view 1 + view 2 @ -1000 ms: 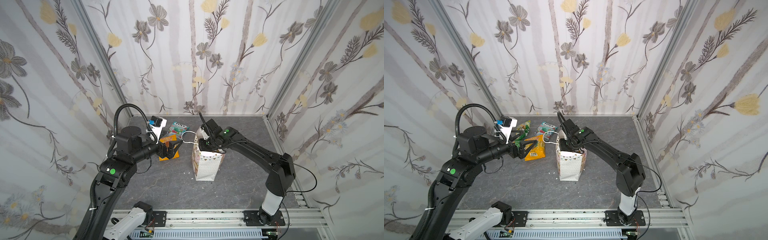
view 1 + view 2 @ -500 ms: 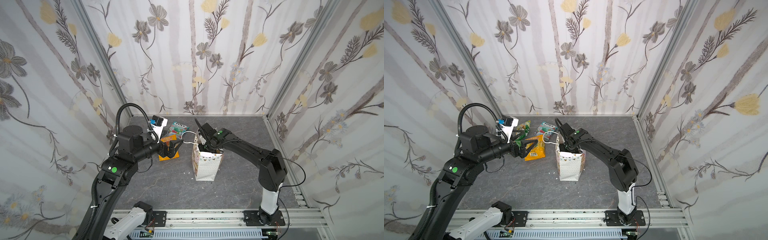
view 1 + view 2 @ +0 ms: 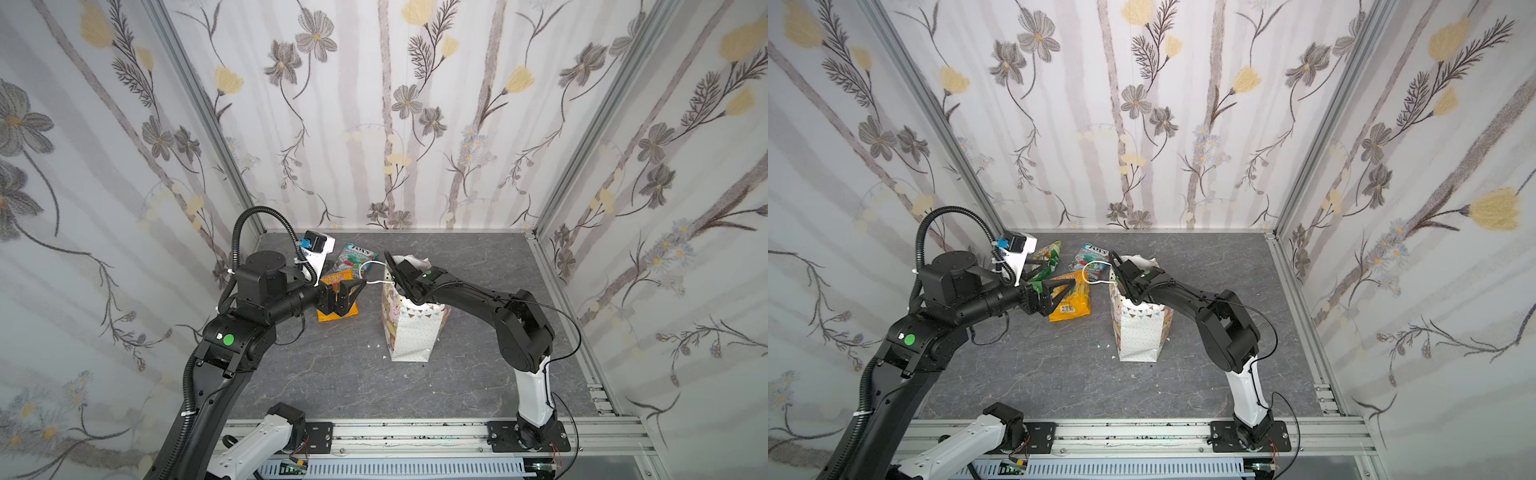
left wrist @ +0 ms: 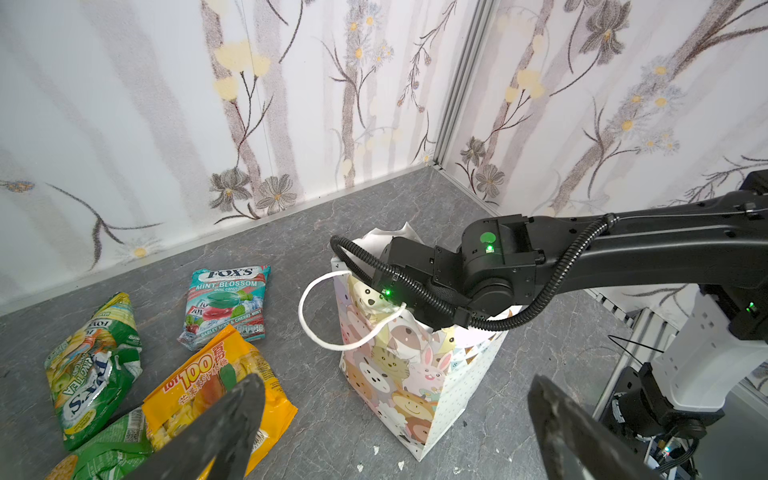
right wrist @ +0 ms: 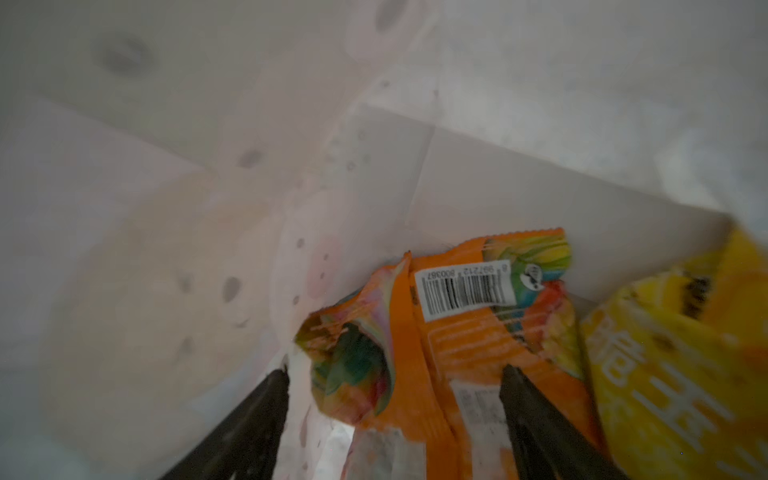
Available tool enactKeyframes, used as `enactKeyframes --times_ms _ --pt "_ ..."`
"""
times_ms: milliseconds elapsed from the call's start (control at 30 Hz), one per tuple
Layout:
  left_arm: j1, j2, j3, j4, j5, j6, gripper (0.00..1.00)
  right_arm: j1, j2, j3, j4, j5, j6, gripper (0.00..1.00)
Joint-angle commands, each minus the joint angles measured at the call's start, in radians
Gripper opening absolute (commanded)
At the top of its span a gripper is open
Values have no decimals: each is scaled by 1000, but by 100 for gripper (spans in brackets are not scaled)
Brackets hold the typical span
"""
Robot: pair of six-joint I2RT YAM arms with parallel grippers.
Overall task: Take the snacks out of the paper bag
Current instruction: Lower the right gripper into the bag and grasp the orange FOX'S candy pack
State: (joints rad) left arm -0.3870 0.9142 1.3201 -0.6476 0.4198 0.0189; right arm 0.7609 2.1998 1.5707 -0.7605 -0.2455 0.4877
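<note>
The white paper bag (image 3: 411, 332) (image 3: 1138, 336) (image 4: 419, 386) stands upright mid-table, one cord handle (image 4: 316, 328) hanging out. My right arm's wrist (image 3: 419, 278) dips into its mouth, which hides the fingers in both top views. Inside, my right gripper (image 5: 395, 386) is open astride the crumpled end of a small orange packet (image 5: 478, 328), beside a yellow packet (image 5: 685, 357). Left of the bag my left gripper (image 4: 397, 386) (image 3: 1065, 282) hovers open and empty. On the table lie a teal FOX'S packet (image 4: 226, 303) (image 3: 355, 257), a yellow-green one (image 4: 93, 365), an orange-yellow one (image 4: 216, 395) (image 3: 1071, 305) and a green one (image 4: 108, 453).
Flowered walls enclose the grey table (image 3: 332, 374) on three sides. A metal rail (image 3: 415, 432) with the arm bases runs along the front edge. Small white paper scraps (image 4: 376, 451) lie by the bag's foot.
My right gripper has opened inside the bag, and its arm has shifted a little to the left over the bag's mouth. The left arm has barely moved.
</note>
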Motion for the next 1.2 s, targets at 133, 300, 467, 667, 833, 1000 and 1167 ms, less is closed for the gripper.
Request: enactKeyframes --times_ms 133,300,467,667,833,1000,1167 --pt "-2 5 1 27 2 -7 100 5 35 -57 88 -72 -7 88" --pt "-3 7 1 28 1 -7 100 6 44 -80 106 -85 -7 71" --pt "-4 3 -4 28 1 -8 100 6 47 -86 109 -102 -8 69" --pt "-4 3 -9 29 0 -12 100 12 79 -92 103 -139 -34 88" --pt "-4 -1 -10 33 -2 -12 100 17 123 -136 139 -170 -35 83" --pt "-4 -2 -12 28 -6 -10 100 17 107 -154 159 -172 -23 52" --pt "-4 0 -10 31 -6 -14 100 12 46 -133 151 -139 -8 17"
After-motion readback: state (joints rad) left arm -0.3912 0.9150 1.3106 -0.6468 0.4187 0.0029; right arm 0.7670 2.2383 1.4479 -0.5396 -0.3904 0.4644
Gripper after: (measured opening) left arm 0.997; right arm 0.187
